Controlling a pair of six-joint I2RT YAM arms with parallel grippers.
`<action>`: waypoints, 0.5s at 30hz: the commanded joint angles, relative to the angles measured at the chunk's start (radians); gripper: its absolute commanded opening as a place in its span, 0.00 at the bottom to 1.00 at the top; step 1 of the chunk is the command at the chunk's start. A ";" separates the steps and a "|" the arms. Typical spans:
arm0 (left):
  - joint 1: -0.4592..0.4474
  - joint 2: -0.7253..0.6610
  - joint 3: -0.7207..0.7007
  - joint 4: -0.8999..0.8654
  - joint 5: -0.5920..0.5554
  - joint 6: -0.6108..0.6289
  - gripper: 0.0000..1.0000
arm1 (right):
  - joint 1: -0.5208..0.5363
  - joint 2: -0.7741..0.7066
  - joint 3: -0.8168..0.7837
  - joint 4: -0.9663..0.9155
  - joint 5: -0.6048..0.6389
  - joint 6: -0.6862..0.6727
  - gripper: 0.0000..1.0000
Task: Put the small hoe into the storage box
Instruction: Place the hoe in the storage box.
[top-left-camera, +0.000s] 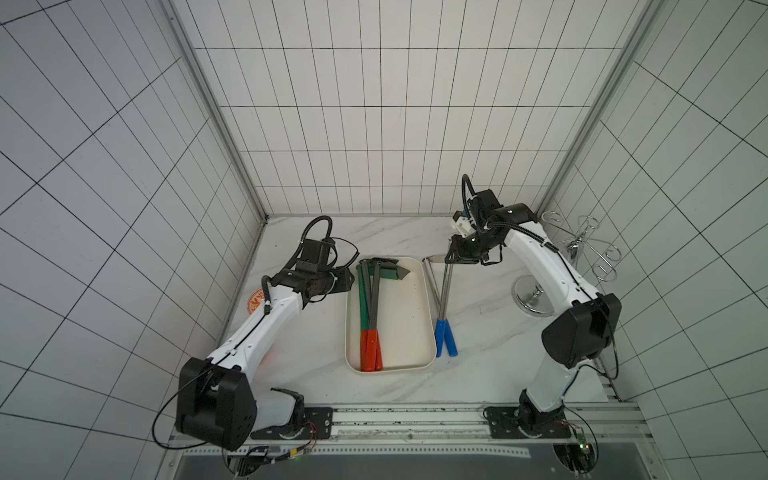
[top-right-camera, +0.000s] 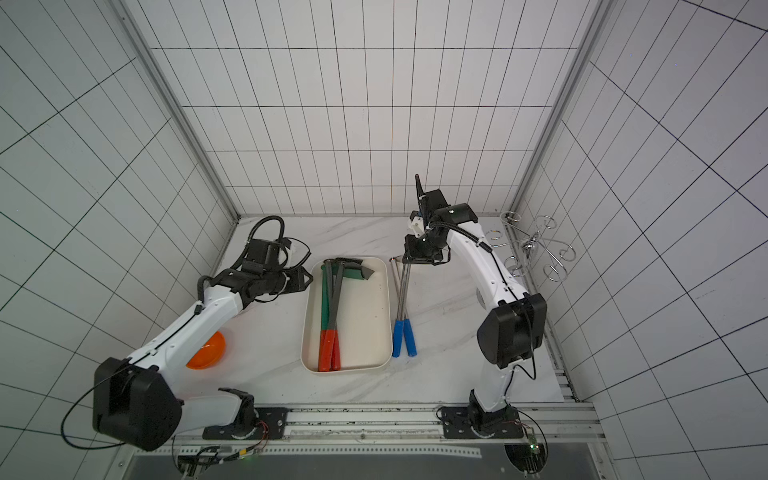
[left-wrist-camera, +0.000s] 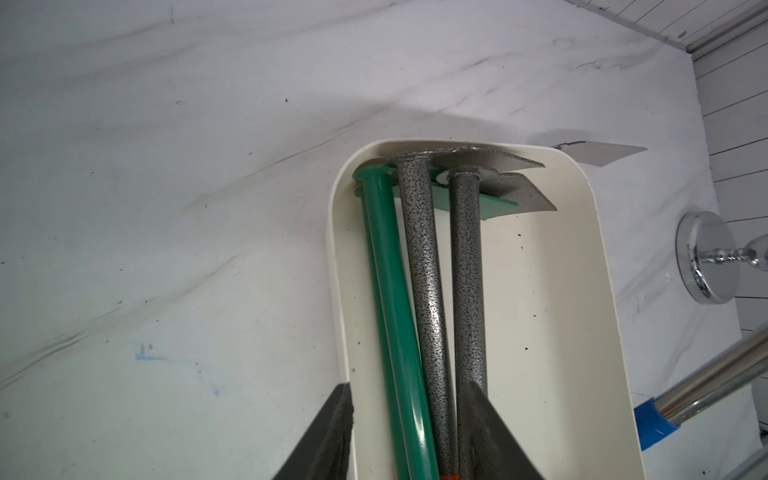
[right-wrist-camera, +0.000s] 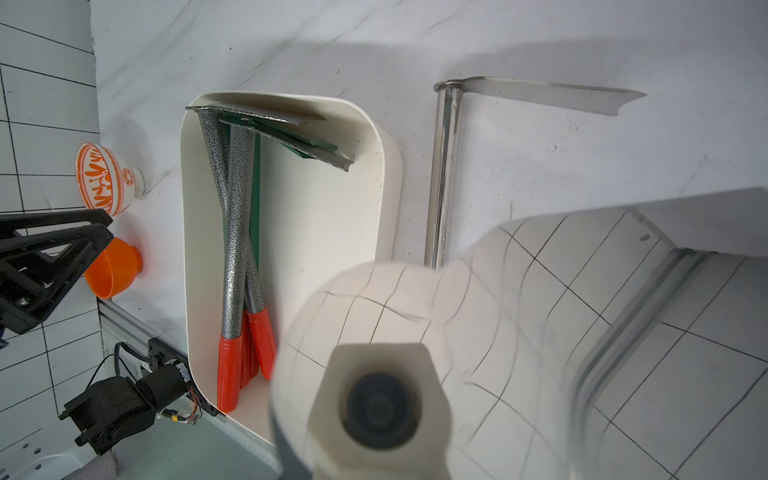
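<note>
The white table (top-left-camera: 291, 353) holds the storage box (top-left-camera: 405, 320). Four hoes (top-left-camera: 374, 299) with red handles lie inside it. One shiny hoe (top-left-camera: 439, 340) with a blue handle lies just beside it on the table. The left claw (left-wrist-camera: 407, 386) has its fingers apart over the hoes inside. The right claw (top-left-camera: 452, 255) holds up another shiny hoe.

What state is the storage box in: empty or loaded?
Loaded. The storage box holds red-handled hoes with green and speckled grey shafts, lying along one long wall.
</note>
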 joint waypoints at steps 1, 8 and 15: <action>-0.045 -0.019 -0.032 0.148 0.131 0.004 0.47 | -0.007 -0.005 0.111 0.032 -0.103 0.014 0.00; -0.237 0.032 -0.071 0.492 0.239 -0.074 0.53 | -0.012 -0.004 0.079 0.112 -0.133 0.028 0.00; -0.349 0.109 -0.139 0.851 0.276 -0.074 0.56 | -0.016 -0.004 0.069 0.138 -0.155 0.036 0.00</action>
